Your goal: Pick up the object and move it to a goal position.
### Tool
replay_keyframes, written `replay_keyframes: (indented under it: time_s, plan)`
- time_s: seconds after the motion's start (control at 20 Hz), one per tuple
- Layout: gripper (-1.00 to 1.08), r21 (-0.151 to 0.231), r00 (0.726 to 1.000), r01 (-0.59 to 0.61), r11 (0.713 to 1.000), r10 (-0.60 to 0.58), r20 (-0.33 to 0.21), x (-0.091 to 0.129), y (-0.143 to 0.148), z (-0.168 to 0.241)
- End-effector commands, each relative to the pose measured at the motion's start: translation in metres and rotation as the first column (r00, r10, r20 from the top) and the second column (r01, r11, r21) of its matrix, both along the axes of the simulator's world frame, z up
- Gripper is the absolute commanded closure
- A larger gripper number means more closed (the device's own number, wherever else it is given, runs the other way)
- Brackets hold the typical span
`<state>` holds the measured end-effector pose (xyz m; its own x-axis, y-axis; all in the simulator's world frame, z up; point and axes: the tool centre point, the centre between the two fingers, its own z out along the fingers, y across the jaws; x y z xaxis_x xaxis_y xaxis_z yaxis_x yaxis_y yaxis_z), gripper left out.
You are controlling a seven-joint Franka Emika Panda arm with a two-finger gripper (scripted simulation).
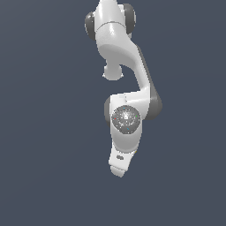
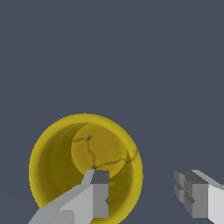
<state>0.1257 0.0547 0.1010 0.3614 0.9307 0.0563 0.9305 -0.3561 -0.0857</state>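
Observation:
In the wrist view a round yellow cup (image 2: 57, 157) with a thick rim and a hollow inside stands upright on the grey floor, seen from above. My gripper (image 2: 142, 194) is open. One finger (image 2: 94, 197) is over the cup's hollow, the other finger (image 2: 197, 197) is outside the cup, well apart from its rim. In the exterior view the white arm (image 1: 126, 119) covers the cup; only a thin yellow sliver (image 1: 136, 151) shows beside the hand. The fingers do not show there.
Plain dark grey floor (image 1: 44, 132) all around the arm. No other object shows in either view.

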Motion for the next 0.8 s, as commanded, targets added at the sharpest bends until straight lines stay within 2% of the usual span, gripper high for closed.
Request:
replay_keyframes:
  time_s: [0.0, 0.6, 0.65, 0.75]
  plan:
    - [-0.20, 0.001, 1.000, -0.007, 1.000, 0.007, 0.000, 0.001, 0.000, 0.000]
    - [-0.20, 0.001, 1.000, -0.007, 1.000, 0.007, 0.000, -0.002, 0.003, -0.030]
    - [1.08, 0.001, 1.000, -0.007, 1.000, 0.007, 0.000, -0.002, 0.003, -0.030]
    - [1.08, 0.001, 1.000, -0.007, 1.000, 0.007, 0.000, -0.002, 0.003, -0.030]
